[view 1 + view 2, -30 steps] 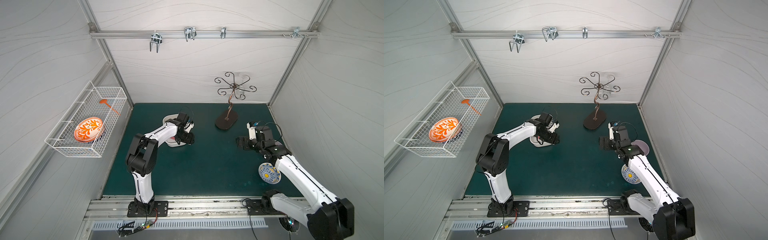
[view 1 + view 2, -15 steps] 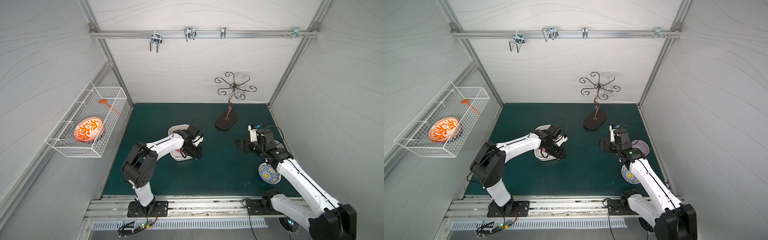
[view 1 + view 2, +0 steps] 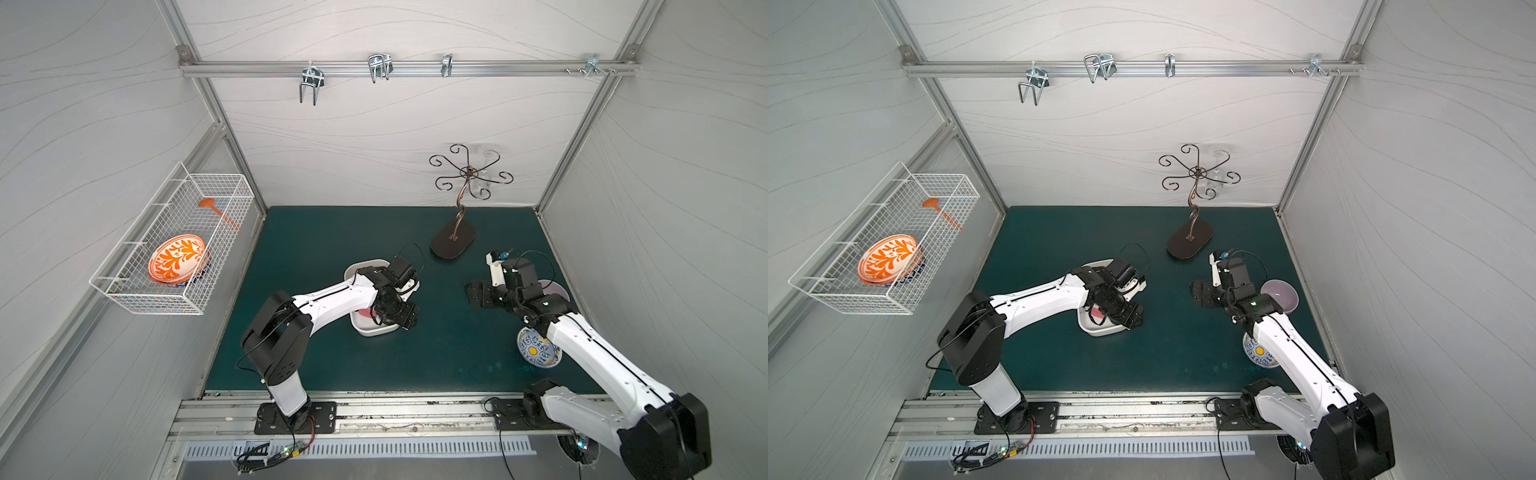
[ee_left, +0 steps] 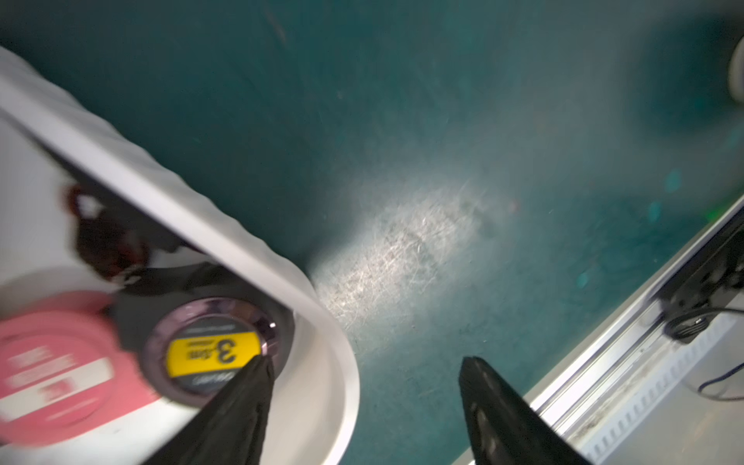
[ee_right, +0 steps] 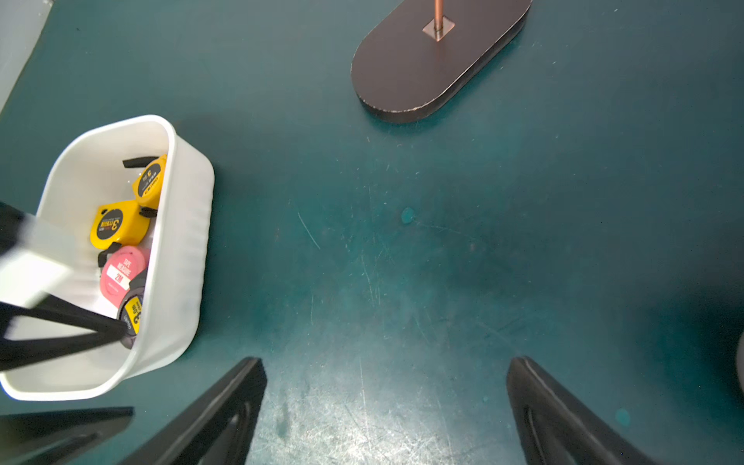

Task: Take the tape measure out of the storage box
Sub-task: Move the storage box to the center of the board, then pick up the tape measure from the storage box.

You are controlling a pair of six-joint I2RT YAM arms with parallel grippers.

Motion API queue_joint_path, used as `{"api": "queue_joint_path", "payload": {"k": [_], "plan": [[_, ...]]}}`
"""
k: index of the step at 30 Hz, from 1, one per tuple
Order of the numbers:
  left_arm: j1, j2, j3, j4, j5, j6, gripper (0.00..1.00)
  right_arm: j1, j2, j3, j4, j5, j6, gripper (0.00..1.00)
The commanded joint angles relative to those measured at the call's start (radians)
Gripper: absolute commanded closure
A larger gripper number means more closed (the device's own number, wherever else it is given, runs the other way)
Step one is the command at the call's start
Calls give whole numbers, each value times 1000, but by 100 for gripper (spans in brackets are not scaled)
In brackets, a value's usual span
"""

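- The left gripper is seen with jaws open, and nothing is gripped.
- The wall of the storage box is straddled: one finger is inside, the other outside over the worktop.
- The inner fingertip is placed at the edge of the dark tape measure with the yellow "3" label. Contact cannot be confirmed.
- That tape measure is lying in the box against the wall, with the pink tape measure just beside it.
- Two yellow tape measures are seen further along in the same box.
- The right gripper is held over bare worktop with jaws wide open and empty, well apart from the box.
- The stand's oval base is seen beyond it.
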Motion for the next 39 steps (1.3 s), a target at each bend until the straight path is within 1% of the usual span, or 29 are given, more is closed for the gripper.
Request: {"api": "queue_joint_path", "payload": {"k": [1,3,6,9,12,16,19,22,25,33,39], "plan": [[31,-74,73,-9,-69,-28,16,15,17,39,-12,-4,6,1],[61,-94,90,-26,-107,-41,13,16,23,47,-13,-9,10,1],[109,-83,141,-88,-188,-64,13,16,25,56,-16,-20,13,1],[145,-22,218,-159,-257,-59,12,18,21,58,-17,-30,14,1],[166,53,280,-182,-292,-37,12,17,15,52,-20,-31,17,1],[203,154,337,-190,-289,-46,11,17,1,41,-31,-26,17,1],[227,216,351,-185,-264,-56,12,16,-22,33,-45,-18,11,1],[239,262,359,-176,-262,-37,12,16,-47,24,-58,-5,5,1],[254,301,371,-171,-263,-14,12,15,-68,14,-68,2,-1,1],[268,383,423,-178,-323,24,13,14,-64,11,-68,-7,-1,1],[291,448,452,-189,-306,33,14,14,-42,26,-64,-8,-6,1]]}}
